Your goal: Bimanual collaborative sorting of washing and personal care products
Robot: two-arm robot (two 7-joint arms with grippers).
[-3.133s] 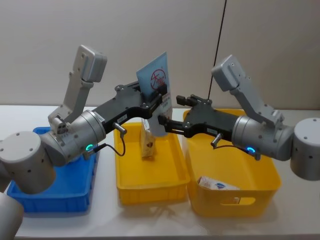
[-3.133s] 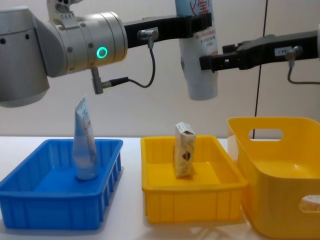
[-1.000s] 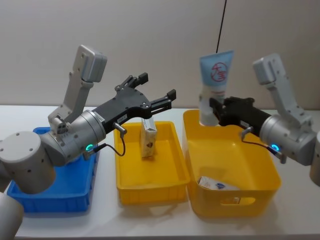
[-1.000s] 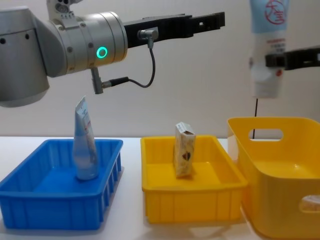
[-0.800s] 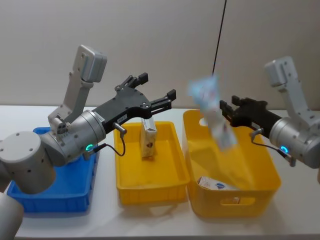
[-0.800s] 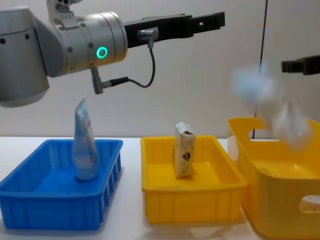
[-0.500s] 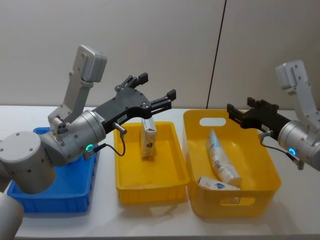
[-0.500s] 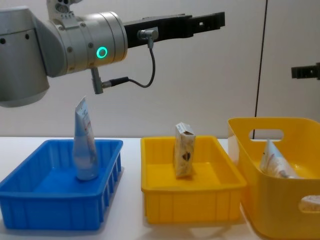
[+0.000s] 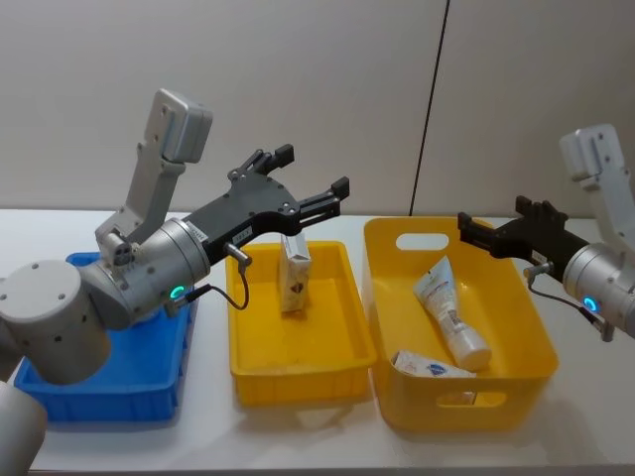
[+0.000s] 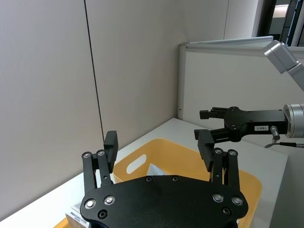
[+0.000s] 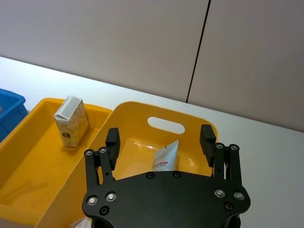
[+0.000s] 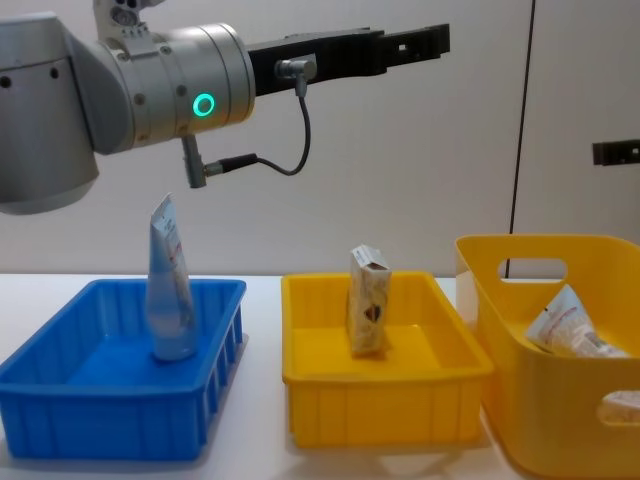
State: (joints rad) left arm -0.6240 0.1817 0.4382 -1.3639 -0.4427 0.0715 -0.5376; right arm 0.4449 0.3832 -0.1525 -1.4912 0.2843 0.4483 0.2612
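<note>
I hold both grippers, left (image 9: 298, 188) and right (image 9: 501, 230), open and empty; tube (image 9: 451, 317) sorted into bin (image 9: 541, 327).

Setting is a lab or test cell. Evidence: bare white table (image 9: 198, 436), plain grey panel walls (image 9: 298, 79) with a dark seam, a white partition (image 10: 228, 80) at the table's edge, and plastic sorting trays (image 12: 120, 410) laid in a row.

No lettering is legible; the tube (image 9: 451, 312) in the yellow bin (image 9: 516, 382) carries red print too small to read.
</note>
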